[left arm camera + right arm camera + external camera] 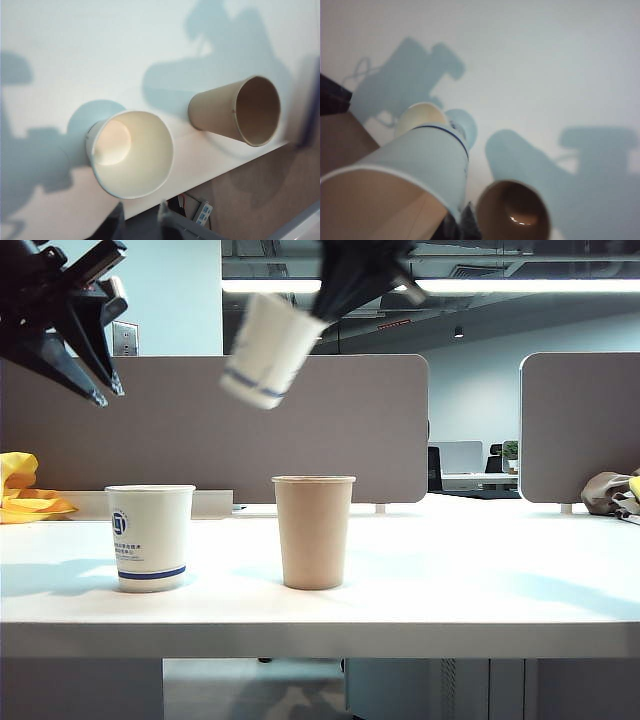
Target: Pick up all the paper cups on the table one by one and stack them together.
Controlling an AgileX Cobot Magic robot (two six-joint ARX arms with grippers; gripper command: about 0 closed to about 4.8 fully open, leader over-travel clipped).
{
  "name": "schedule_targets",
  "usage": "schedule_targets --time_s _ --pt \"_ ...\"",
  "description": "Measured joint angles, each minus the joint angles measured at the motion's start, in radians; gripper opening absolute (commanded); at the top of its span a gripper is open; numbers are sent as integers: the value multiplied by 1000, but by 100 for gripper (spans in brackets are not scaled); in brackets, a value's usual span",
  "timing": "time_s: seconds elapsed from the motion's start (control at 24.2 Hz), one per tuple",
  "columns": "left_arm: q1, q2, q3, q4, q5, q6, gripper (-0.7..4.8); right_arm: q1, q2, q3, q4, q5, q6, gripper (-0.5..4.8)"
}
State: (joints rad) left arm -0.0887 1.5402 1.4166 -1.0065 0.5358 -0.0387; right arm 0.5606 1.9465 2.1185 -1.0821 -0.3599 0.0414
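On the white desk (480,590), near its front edge, a white cup (150,537) and the brown cup (313,531) stand unstacked, while the right end effector (325,310) carries a second white cup (268,352), clenched on its rim above them, and the left end effector (95,350) hangs released and empty over the left side.

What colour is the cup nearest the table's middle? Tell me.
Plain tan-brown cup, no print; the exterior view shows it best.

Motion-blurred white cup (268,362) above tan cup (313,531), rim and right gripper (322,322) fingertips indistinct. Left gripper (105,388) cut by frame edge, up-left of tan cup. Print on standing white cup (150,537) left of tan cup too small to read.
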Motion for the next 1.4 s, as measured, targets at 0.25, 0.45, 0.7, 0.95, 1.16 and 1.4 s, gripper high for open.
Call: schedule_targets --time_s 0.25,0.45,0.7,0.95,1.16,1.4 --pt "43 0 46 -3 -2 0 89 102 92 -3 21 1 4 -2" --pt "95 0 47 -27 -2 -1 89 135 115 -3 61 0 7 -2" --pt "126 0 47 -46 -5 -2 89 130 134 -3 141 1 25 -2" --pt "124 0 47 -48 -4 -2 89 129 196 -2 191 0 37 -2" --pt "124 0 47 -54 -4 -2 89 129 222 -3 182 0 37 -2" --pt "123 0 47 -54 -3 -2 89 126 221 -1 184 0 37 -1"
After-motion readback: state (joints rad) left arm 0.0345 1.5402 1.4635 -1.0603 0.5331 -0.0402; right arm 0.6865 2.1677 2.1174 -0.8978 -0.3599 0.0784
